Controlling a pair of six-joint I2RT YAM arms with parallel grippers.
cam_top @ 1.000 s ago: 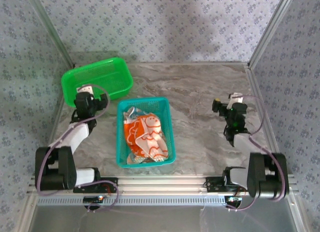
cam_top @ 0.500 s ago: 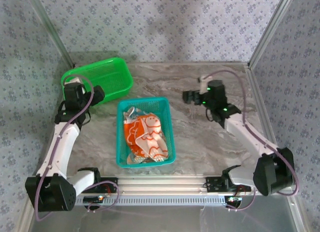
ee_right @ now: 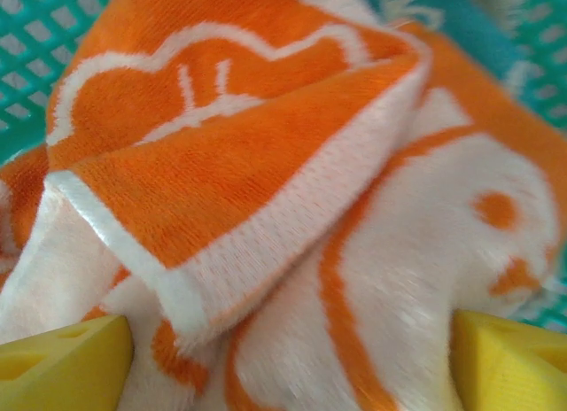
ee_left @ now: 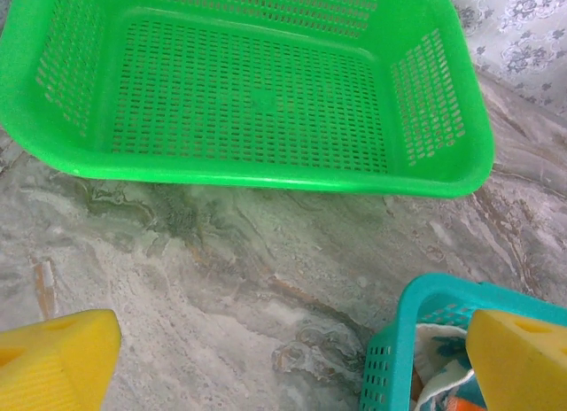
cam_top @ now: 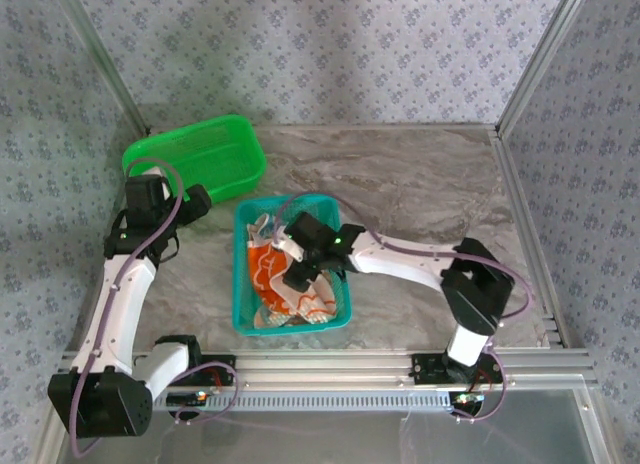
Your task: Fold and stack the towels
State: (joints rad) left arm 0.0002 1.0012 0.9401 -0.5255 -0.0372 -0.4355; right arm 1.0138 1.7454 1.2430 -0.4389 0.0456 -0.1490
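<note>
Near edge of desk (cam_top: 420, 204): both arm bases, side by side on the rail.

Just beyond, left of centre: teal basket (cam_top: 290, 327), long axis running near to far, flat on the desk. Inside it: the towels (cam_top: 272, 274), crumpled in one heap, none folded. On top, orange with white outlines (ee_right: 221, 145). At the near end, a paler one with orange prints (cam_top: 305, 306). At the far-left corner, a scrap of pale teal cloth (cam_top: 262, 227) (pattern too small to read).

Right arm stretched leftward across the desk and down into the teal basket. Right tool (cam_top: 298, 274) over the middle of the heap. From its wrist: right tool (ee_right: 283, 358) spread wide, yellow fingertips (ee_right: 62, 358) at the two bottom corners, a fold of the orange towel between and ahead of them, nothing clamped. Contact with the cloth: cannot tell.

Further back, left side: left tool (cam_top: 193, 198) above bare desk, between the teal basket's far-left corner and the green basket (cam_top: 200, 154). From its wrist: left tool (ee_left: 288, 362) also spread wide, holding nothing, marbled desk underneath, teal basket corner (ee_left: 407, 340) beside the right-hand tip.

Far left corner: green basket (ee_left: 266, 176), set at an angle, near the teal one but apart from it.

Behind everything: patterned walls (cam_top: 320, 44).
</note>
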